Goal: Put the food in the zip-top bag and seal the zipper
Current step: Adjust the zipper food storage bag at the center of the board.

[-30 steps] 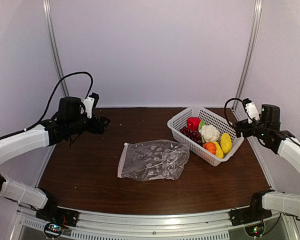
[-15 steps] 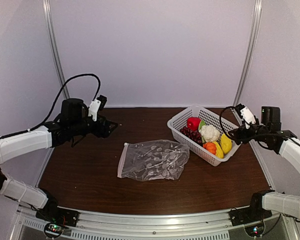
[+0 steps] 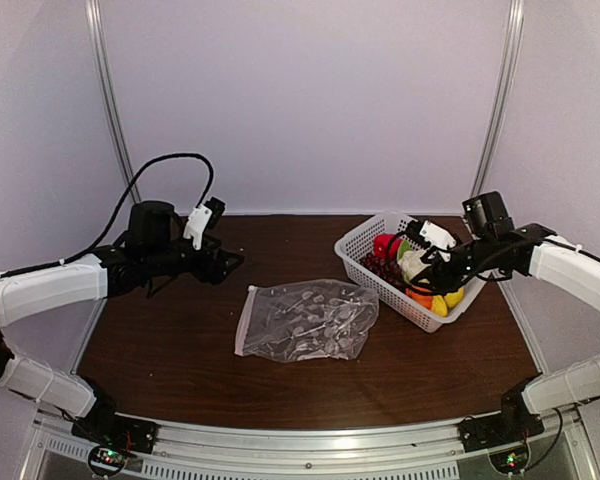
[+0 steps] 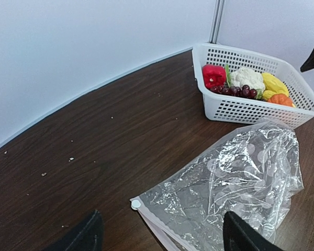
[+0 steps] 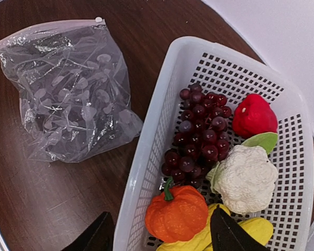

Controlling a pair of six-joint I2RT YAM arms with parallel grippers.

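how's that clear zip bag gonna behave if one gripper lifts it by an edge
The zip-top bag looks thin and crinkled, lying limp on the table, so it would probably sag and fold rather than hold its shape. It appears empty, so likely very light and apt to slide when pushed. The zipper strip looks like its stiffest edge.

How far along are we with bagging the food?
Nothing is done: all the food sits in the basket, and the zip-top bag lies flat on the table, without food. In hand: the right tool hovers open over the basket; the left tool is open near the bag's zipper. Left: filling, then sealing.
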